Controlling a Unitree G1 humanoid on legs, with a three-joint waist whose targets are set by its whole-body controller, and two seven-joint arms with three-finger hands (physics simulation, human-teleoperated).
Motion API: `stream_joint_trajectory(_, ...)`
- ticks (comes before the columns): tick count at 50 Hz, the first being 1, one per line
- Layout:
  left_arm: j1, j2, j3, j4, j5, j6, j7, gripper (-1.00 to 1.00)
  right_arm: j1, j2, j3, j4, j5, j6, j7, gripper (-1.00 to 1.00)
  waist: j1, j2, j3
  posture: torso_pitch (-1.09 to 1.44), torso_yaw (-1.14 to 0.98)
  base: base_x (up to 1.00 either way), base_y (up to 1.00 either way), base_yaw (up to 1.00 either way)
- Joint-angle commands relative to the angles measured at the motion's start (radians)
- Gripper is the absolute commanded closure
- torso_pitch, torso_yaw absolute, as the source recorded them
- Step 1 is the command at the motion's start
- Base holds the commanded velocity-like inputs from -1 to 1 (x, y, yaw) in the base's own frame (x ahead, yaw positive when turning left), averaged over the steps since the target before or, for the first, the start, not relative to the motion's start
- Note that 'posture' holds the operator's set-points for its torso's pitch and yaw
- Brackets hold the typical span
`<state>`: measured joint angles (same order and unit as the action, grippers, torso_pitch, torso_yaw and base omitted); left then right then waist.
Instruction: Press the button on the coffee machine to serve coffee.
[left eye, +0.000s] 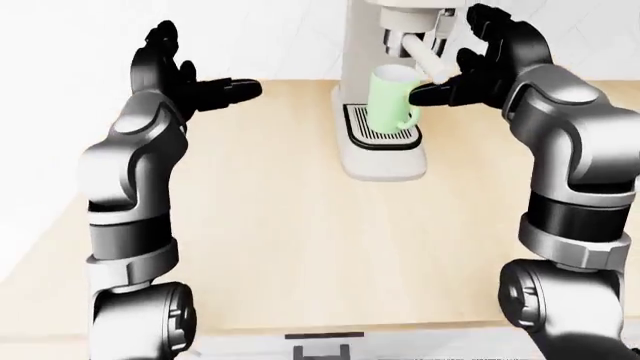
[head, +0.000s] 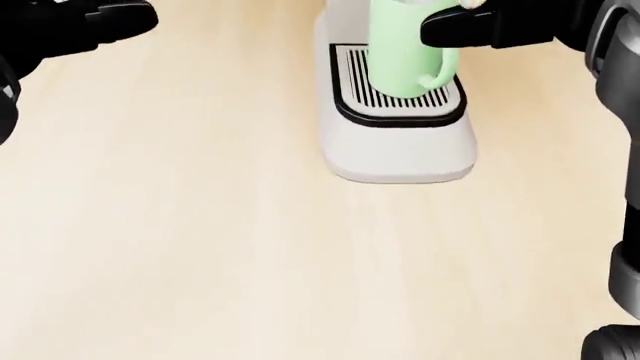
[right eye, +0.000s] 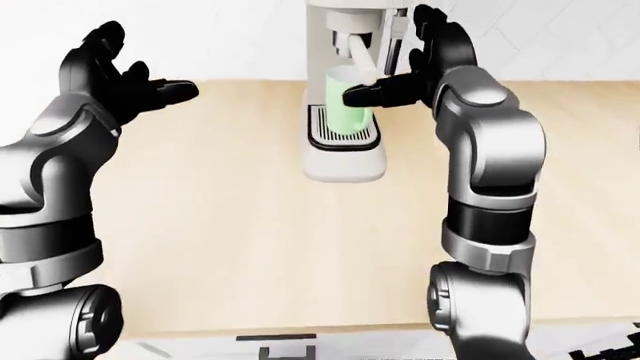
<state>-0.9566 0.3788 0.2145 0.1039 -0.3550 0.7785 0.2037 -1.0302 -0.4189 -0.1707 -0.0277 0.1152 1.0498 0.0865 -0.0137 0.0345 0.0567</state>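
Right hand had its fingers spread wide, holding nothing; one dark fingertip pointed toward the view's left and overlapped the handle side of the green mug in the left-eye view, actual contact could not be told. The other fingers stood up beside the machine's upper head, just right of the spout lever. Left hand was also open and empty, fingers splayed, one finger stretched toward the view's right, well apart from the machine, out on the left side of the counter. Between the two hands sat the white coffee machine, near the top centre of both eye views, its tall body rising out of frame. The mug stood upright on the black slotted drip tray, under the spout, handle toward the view's right. The button itself could not be made out in any view; the machine's top was cropped. In the head view the machine base sat upper right of centre with the right hand's dark fingers crossing the mug near the top edge, and the left hand was in the top left corner. Light wood counter filled the rest; grey forearms and elbows of both arms ran down the sides of the eye views.
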Motion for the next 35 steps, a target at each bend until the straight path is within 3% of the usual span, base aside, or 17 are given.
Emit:
stream_joint_trajectory(1,-0.038,0.002,-0.006,-0.043,-0.010,-0.026,-0.008,-1.00,-0.029,-0.019,-0.028,-0.037,-0.007,-0.034,-0.008,-1.00,-0.008,0.005,-0.028,0.00,0.00,0.00,0.00,0.00)
stream_joint_trajectory(5,-0.033,0.001,-0.007,-0.043,-0.008,-0.031,-0.009,-1.00,-0.016,-0.022,-0.030,-0.046,-0.010,-0.035,-0.014,-1.00,0.010,-0.023,-0.017,0.00,0.00,0.00,0.00,0.00)
stream_joint_trajectory(8,-0.030,-0.001,-0.007,-0.047,-0.008,-0.030,-0.008,-1.00,-0.013,-0.019,-0.033,-0.048,-0.007,-0.036,-0.016,-1.00,0.026,-0.067,-0.028,0.00,0.00,0.00,0.00,0.00)
stream_joint_trajectory(9,-0.029,-0.002,-0.007,-0.049,-0.009,-0.029,-0.008,-1.00,-0.012,-0.019,-0.033,-0.049,-0.007,-0.036,-0.017,-1.00,0.029,-0.051,-0.019,0.00,0.00,0.00,0.00,0.00)
stream_joint_trajectory(23,-0.022,-0.009,-0.016,-0.061,0.003,-0.023,-0.015,-1.00,-0.004,-0.017,-0.032,-0.048,-0.003,-0.043,-0.025,-1.00,0.014,-0.024,-0.032,0.00,0.00,0.00,0.00,0.00)
stream_joint_trajectory(30,-0.021,-0.011,-0.012,-0.058,-0.003,-0.020,-0.022,-1.00,0.000,-0.016,-0.032,-0.035,-0.002,-0.057,-0.027,-1.00,0.013,-0.021,-0.052,-0.04,0.00,0.00,0.00,0.00)
stream_joint_trajectory(35,-0.028,-0.012,-0.009,-0.046,-0.008,-0.023,-0.024,-1.00,-0.008,-0.017,-0.030,-0.033,0.000,-0.053,-0.026,-1.00,0.014,-0.027,-0.079,-0.09,0.00,0.00,0.00,0.00)
